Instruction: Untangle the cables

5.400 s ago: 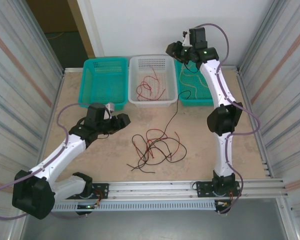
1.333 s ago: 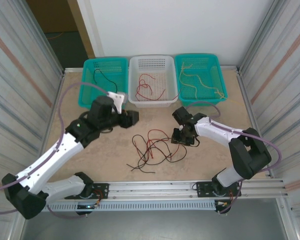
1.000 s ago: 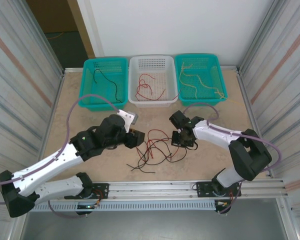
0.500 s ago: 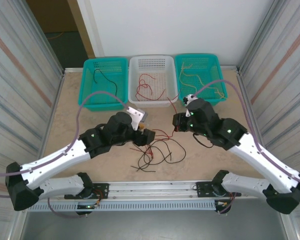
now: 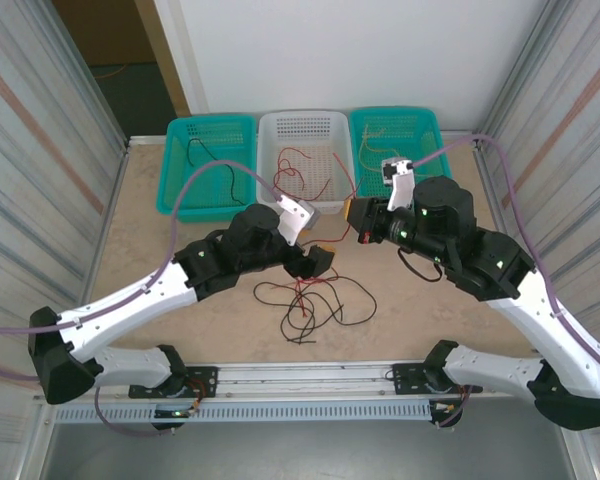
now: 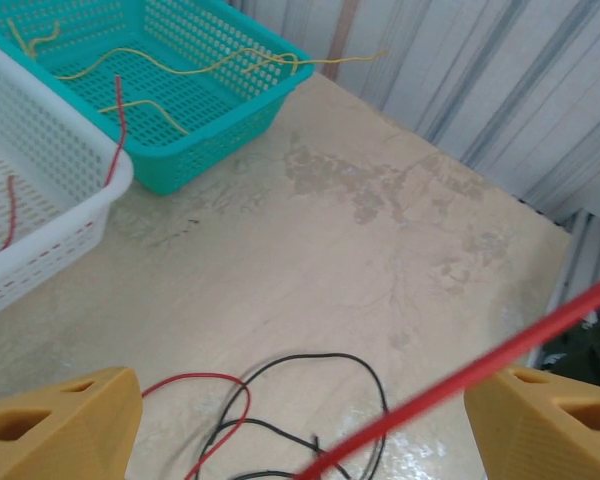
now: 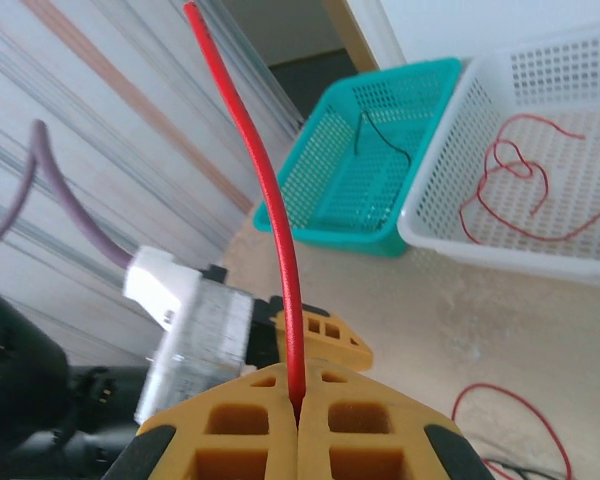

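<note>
Table (image 5: 145, 235): bare tan top beneath both pincers.
Baskets: row of three beyond both pincers. Left teal basket (image 5: 225, 135) with a black cable (image 7: 362, 130), white basket (image 5: 305, 128) with red cables (image 7: 520, 175), right teal basket (image 5: 425, 130) with pale yellow cables (image 6: 180, 65).
Tangle (image 5: 310, 300): red and black loops heaped on the table, just below and nearer than the left pincer, lower left of the right pincer.
Left pincer (image 5: 325, 262): spread wide, gripping nothing, hovering over the tangle's far edge, close beside the right pincer.
Right pincer (image 7: 298, 400): clenched tight on one red cable, raised above the table.
Red cable (image 7: 270, 200): pinched between the right pincer's pads, hanging slack, then bending toward the left pincer; in the left wrist view, slanting across that pincer's open gap (image 6: 460, 378). Contact with either pad not discernible.
Step in hand: apparently drawing a single red strand clear of the heap.
Next move: probably closing the left pincer on that strand or pinning the heap, then pulling apart gently, watching for black loops dragged along.
</note>
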Robot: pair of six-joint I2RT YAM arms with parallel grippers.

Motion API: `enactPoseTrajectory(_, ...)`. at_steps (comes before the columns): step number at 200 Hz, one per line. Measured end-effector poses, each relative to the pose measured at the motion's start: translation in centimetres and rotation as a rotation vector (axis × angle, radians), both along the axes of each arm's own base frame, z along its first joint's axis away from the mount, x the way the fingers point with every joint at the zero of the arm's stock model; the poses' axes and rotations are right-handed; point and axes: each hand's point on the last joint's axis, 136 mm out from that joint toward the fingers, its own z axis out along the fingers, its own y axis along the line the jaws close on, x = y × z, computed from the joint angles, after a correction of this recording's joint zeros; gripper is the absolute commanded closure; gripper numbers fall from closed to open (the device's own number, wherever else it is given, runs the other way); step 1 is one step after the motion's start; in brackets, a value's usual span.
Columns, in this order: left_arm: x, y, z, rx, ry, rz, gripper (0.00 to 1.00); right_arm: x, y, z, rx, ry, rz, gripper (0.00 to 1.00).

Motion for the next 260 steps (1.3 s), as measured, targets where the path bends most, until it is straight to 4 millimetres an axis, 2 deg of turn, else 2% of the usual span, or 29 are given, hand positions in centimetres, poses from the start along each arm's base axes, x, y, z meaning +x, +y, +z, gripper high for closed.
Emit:
enactPoseTrajectory(43, 1.3, 2.0, 0.1, 0.029, -0.049, 0.113, 0.10, 1.2, -0.3, 1.7, 0.027, -0.024, -0.006, 1.00)
enactPoseTrajectory(98, 3.6, 2.2, -1.7, 0.069, -0.038, 0.167, 0.30, 3.5, -1.5, 2.6, 0.075, -0.016, -0.015, 1.00)
enactPoseTrajectory(117, 4.0, 2.0, -1.3, 0.042, -0.043, 0.168, 0.31, 4.4, -2.2, 2.9, 0.099, -0.014, -0.026, 1.00)
enactPoseTrajectory(134, 4.2, 1.6, -0.6, 0.004, -0.048, 0.154, 0.46, 5.0, -2.6, 3.3, 0.126, -0.012, -0.030, 1.00)
enactPoseTrajectory(146, 4.5, 1.6, -0.1, -0.026, -0.043, 0.148, 0.62, 5.3, -2.8, 3.5, 0.141, -0.012, -0.030, 1.00)
enactPoseTrajectory(152, 4.8, 1.7, 0.0, -0.041, -0.038, 0.153, 0.69, 5.4, -2.9, 3.6, 0.149, -0.012, -0.030, 1.00)
enactPoseTrajectory(162, 5.4, 2.1, 0.2, -0.058, -0.031, 0.161, 0.76, 5.6, -3.1, 3.8, 0.164, -0.009, -0.030, 1.00)
enactPoseTrajectory(172, 6.1, 2.5, 0.4, -0.083, -0.021, 0.178, 0.88, 5.8, -3.4, 4.1, 0.180, -0.012, -0.032, 1.00)
enactPoseTrajectory(190, 6.8, 3.0, 0.6, -0.114, -0.009, 0.192, 1.00, 6.2, -3.8, 4.5, 0.205, -0.014, -0.036, 1.00)
enactPoseTrajectory(228, 6.0, 1.7, -0.1, -0.129, 0.031, 0.112, 1.00, 7.3, -4.1, 4.6, 0.241, 0.001, -0.040, 1.00)
enactPoseTrajectory(260, 4.1, -0.6, -1.2, -0.123, 0.074, -0.013, 1.00, 9.1, -4.5, 4.3, 0.258, 0.013, -0.071, 1.00)
